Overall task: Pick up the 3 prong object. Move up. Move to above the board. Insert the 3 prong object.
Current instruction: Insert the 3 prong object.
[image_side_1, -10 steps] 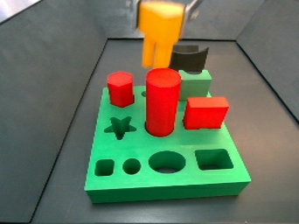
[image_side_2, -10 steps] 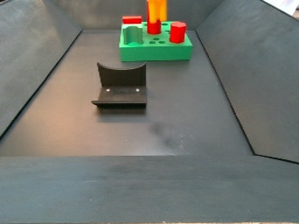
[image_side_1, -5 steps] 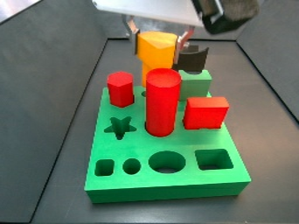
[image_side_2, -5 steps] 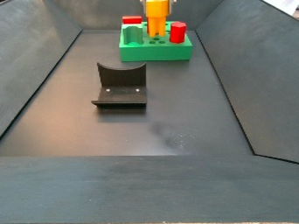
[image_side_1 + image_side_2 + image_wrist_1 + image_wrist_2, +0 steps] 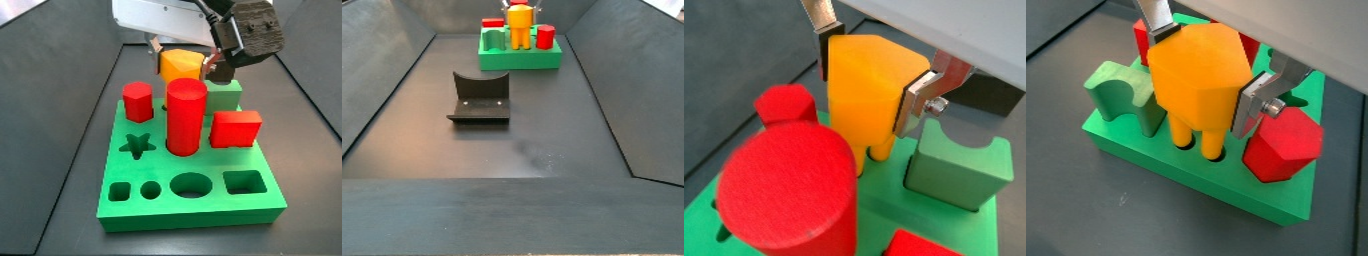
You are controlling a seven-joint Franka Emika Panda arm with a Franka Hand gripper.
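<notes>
My gripper point(image 5: 1207, 70) is shut on the 3 prong object point(image 5: 1193, 85), an orange-yellow block with short prongs below. A silver finger point(image 5: 919, 98) presses each side of it point(image 5: 865, 90). It hangs upright over the back of the green board point(image 5: 1227, 185), behind the red cylinder point(image 5: 186, 115). In a wrist view the prong tips reach the small holes in the board's top. Both side views show the gripper point(image 5: 187, 55) low over the board point(image 5: 187, 215), holding the 3 prong object point(image 5: 520, 30).
On the board stand a red hexagonal block point(image 5: 138, 100), a red cube point(image 5: 235, 128) and a small green block with a curved notch point(image 5: 958, 165), all close round the held piece. The fixture point(image 5: 478, 97) stands mid-floor. Grey walls enclose the bin.
The gripper has come down with the 3 prong object, from well above the board to just over its back holes. The arm now shows in the side view.
</notes>
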